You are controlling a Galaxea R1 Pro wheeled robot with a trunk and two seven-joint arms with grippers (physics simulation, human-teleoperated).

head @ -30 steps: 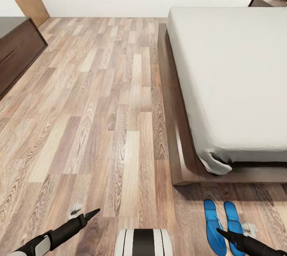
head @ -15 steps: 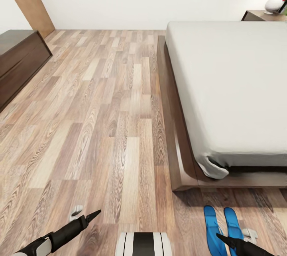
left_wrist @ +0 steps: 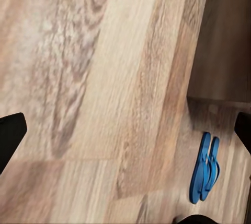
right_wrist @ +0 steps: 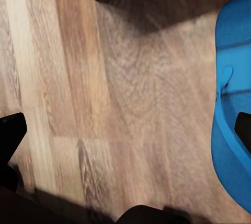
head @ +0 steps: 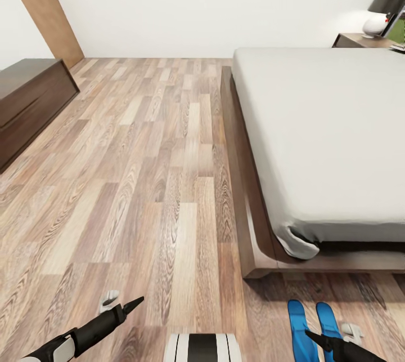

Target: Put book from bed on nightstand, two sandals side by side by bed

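Observation:
Two blue sandals lie side by side on the wood floor just off the foot corner of the bed, whose mattress is pale. My right gripper hovers over the nearer sandal, fingers spread wide and empty. In the left wrist view the sandal pair shows beside the dark bed frame. My left gripper hangs open over bare floor to the left. A dark nightstand stands at the far side of the bed. The book just shows at the right edge of the head view, on the far edge of the bed.
A long low dark cabinet runs along the left wall. A wooden panel leans at the back left. A lamp stands on the nightstand. Wide plank floor lies between cabinet and bed. My base shows at the bottom edge.
The whole head view has shifted: bed, sandals and floor sit lower in the picture, and the nightstand with its lamp shows more. Both arms keep their pose.

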